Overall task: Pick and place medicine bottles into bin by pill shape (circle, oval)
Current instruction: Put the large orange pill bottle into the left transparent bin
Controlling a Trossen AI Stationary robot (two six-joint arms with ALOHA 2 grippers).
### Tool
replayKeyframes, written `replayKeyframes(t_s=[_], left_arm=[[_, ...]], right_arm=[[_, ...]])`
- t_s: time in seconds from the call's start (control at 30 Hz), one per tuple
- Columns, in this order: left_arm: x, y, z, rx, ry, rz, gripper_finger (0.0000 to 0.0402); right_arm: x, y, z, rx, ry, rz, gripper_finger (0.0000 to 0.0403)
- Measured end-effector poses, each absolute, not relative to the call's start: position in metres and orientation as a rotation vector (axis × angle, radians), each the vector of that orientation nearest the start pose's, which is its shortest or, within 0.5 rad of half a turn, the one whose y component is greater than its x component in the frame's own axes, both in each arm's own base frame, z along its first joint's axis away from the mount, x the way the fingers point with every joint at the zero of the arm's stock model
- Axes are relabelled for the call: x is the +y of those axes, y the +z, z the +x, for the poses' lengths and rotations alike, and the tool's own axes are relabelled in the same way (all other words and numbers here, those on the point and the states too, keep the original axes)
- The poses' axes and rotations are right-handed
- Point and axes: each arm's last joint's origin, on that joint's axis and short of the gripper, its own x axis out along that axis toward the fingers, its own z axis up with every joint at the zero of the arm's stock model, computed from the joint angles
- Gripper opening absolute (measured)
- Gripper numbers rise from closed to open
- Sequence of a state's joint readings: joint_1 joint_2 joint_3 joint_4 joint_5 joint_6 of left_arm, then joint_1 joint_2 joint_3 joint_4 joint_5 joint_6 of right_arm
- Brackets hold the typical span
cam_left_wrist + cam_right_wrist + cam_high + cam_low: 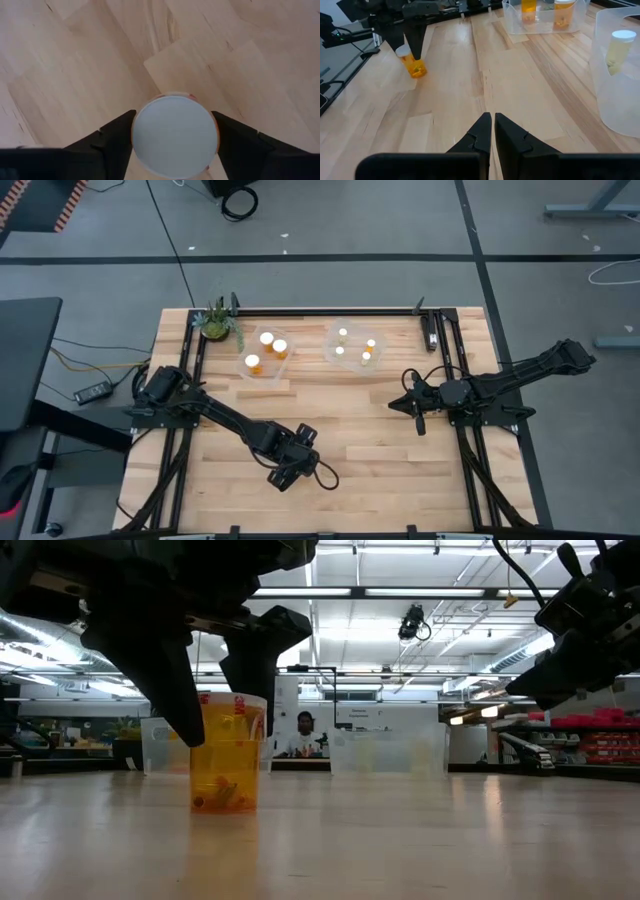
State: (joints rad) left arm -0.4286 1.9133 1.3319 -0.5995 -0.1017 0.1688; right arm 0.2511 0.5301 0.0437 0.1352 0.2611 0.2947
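Left gripper (175,137) straddles white-capped bottle (175,135); label unreadable.

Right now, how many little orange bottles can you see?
8, though more may be hidden: three in the square bin, four in the round bin, and one bottle between the left gripper's fingers.

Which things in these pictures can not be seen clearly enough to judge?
- Pill shape in the amber bottle with white cap: low view, left gripper's dark finger covers part.
- Exact bottle count in the two clear plastic bins: high view, too small.
- Bottle's label: left wrist view, cap hides it.
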Motion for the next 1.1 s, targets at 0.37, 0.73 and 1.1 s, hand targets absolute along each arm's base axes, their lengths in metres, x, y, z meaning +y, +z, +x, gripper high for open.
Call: replayKeyframes(t_s=[0.37,0.73,1.1], left_arm=[[-0.139,0.193,0.351,1.135,-0.360,0.462,0.0234],[-0.078,0.238,0.348,1.093,-0.229,0.390,0.0228],[-0.013,0.265,0.336,1.110,-0.123,0.378,0.0234]], right_arm=[[0.024,0.143,0.125,0.335,-0.060,0.203,0.0031],[0.024,0.141,0.124,0.350,-0.062,0.198,0.0031],[0.024,0.141,0.124,0.355,-0.063,0.197,0.0031]])
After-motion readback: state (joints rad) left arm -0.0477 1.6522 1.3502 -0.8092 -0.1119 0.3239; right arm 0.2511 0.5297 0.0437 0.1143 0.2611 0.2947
